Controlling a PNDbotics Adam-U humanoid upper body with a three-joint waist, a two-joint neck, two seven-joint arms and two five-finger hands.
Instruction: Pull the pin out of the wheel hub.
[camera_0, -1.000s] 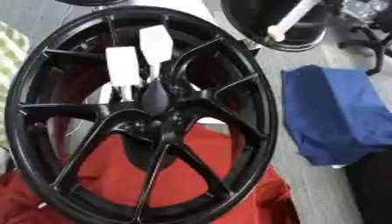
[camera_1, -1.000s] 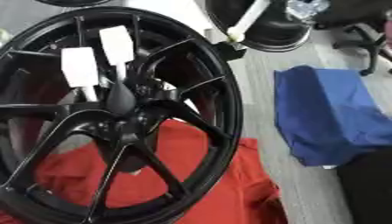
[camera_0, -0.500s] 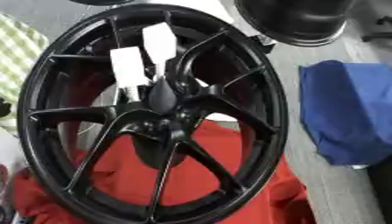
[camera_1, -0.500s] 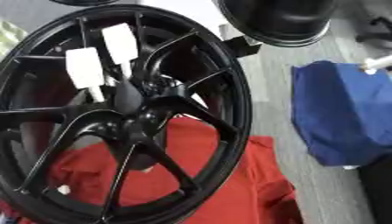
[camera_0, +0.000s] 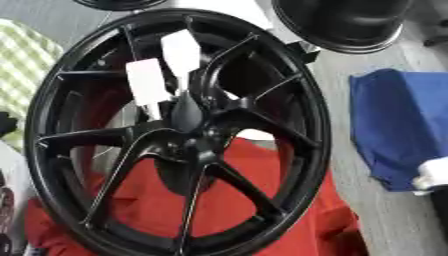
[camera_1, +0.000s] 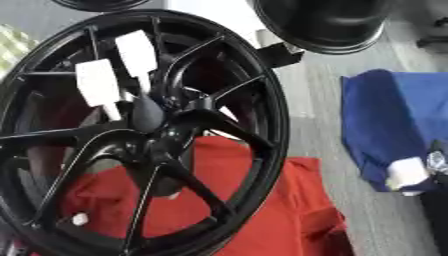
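Black wheel (camera_0: 317, 125) upright and tilted, lower rim set on red cloth (camera_0: 262, 192) spread on the floor. Hub (camera_0: 188, 120) about mid-wheel, spokes fanning out. Two white flat tabs, lower one (camera_0: 146, 86) and upper one (camera_0: 181, 50), side by side above the hub, each narrowing to a thin stem aimed at the hub centre. Taken for the pin or pins, by judgement only; the seat in the hub is too dark to make out.

Blue cloth (camera_0: 402, 120) on the floor off the red cloth's right edge, well apart from the wheel. Second black wheel (camera_0: 346, 22) beyond the far right. Green checked cloth (camera_0: 26, 65) past the left rim.

Since half a second ago: whole view shifted, so camera movement, not wheel movement. Tabs in the same place against the spokes, stems still pointing into the hub. Small white shape (camera_1: 405, 172) now lower, at the blue cloth's near edge; most likely the right gripper.

Right gripper most likely seen in both views; fingers' state cannot be told. Meaning for the task: nothing seen gripping the tabs, pin apparently still at the hub.
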